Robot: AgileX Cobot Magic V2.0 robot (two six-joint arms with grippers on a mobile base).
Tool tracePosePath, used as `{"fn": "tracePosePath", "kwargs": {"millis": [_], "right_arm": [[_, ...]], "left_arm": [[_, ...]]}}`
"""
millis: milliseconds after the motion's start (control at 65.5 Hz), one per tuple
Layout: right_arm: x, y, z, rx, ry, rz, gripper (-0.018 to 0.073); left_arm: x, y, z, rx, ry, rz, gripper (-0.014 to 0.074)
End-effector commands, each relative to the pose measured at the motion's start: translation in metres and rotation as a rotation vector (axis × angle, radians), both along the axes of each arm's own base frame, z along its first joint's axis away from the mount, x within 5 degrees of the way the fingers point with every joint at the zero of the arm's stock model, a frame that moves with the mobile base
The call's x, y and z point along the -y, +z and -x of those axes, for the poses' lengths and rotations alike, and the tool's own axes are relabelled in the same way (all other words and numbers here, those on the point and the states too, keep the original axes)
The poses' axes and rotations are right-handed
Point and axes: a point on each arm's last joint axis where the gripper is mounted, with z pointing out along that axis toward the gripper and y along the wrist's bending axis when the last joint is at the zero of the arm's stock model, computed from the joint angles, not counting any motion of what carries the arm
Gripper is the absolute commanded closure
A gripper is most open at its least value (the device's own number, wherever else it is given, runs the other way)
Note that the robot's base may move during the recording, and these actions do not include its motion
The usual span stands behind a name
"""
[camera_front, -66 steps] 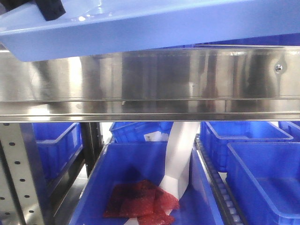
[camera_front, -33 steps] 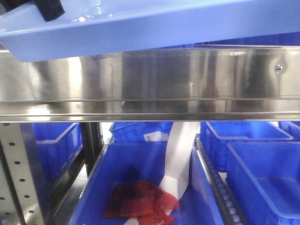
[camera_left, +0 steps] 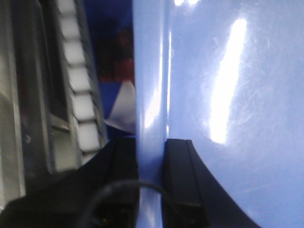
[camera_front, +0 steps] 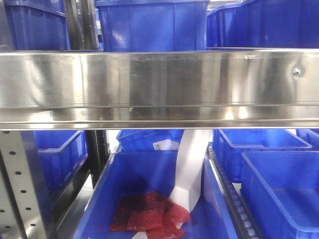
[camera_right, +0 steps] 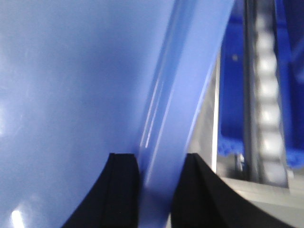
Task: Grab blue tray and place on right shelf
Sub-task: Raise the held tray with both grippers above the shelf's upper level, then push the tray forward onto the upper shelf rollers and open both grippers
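Now, left gripper [camera_left: 151,154]: black fingers [camera_left: 124,161] closed on the rolled rim of the blue tray [camera_left: 237,118], one finger on each side of the rim.
Left of that rim: roller track [camera_left: 78,95] with white rollers, running beside the tray edge; dark blue and a patch of red show between track and tray.
Blue tray: glossy, pale periwinkle, fills most of both wrist views; held by its rim in each gripper.
Right gripper [camera_right: 154,166]: both black fingers clamped across the tray rim, tray floor to the left of it.
Right of that rim: rollers [camera_right: 268,109] on a grey rail, dark blue plastic beyond.
Tray versus right shelf [camera_front: 159,84]: cannot tell from these views whether the tray touches it.
Front view, left edge: perforated grey upright [camera_front: 20,189] under the shelf's front rail.
On the shelf: deep blue bins [camera_front: 152,25] standing behind the rail.
Below the rail, centre: lower bin [camera_front: 144,174] holding red bags [camera_front: 149,214] at its front, and a white strip [camera_front: 189,164] rising toward its back wall.
Below, right: more bins [camera_front: 279,189], one in front of the others.
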Motion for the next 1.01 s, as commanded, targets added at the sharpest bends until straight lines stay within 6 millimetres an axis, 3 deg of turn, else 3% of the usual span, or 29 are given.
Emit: {"fn": "tracePosePath", "kwargs": {"millis": [0, 137, 229, 442, 656, 763, 870, 992], "right_arm": [[-0.009, 0.021, -0.017, 0.099, 0.043, -0.015, 0.0503], [-0.022, 0.02, -0.05, 0.102, 0.029, -0.005, 0.0503], [-0.025, 0.007, -0.073, 0.07, 0.008, 0.011, 0.0503], [-0.022, -0.03, -0.11, -0.021, -0.041, 0.053, 0.0503], [-0.022, -0.052, -0.132, -0.044, -0.058, 0.064, 0.0503], [-0.023, -0.056, -0.136, -0.041, -0.054, 0.065, 0.0501], [-0.024, -0.06, -0.138, -0.048, -0.05, 0.069, 0.0485], [-0.025, -0.061, -0.139, -0.049, -0.05, 0.072, 0.0302]], "left_arm": [[-0.008, 0.015, -0.007, 0.025, 0.015, 0.009, 0.0643], [-0.008, -0.001, -0.041, 0.036, 0.058, 0.022, 0.0643], [-0.003, -0.019, -0.058, -0.007, 0.06, 0.01, 0.0643], [0.007, -0.056, -0.085, -0.091, 0.061, -0.026, 0.0643], [0.011, -0.071, -0.1, -0.099, 0.066, -0.03, 0.0627], [0.01, -0.075, -0.103, -0.097, 0.071, -0.032, 0.0546], [0.008, -0.078, -0.106, -0.102, 0.079, -0.038, 0.0398], [0.008, -0.079, -0.107, -0.1, 0.08, -0.037, 0.0185]]}}
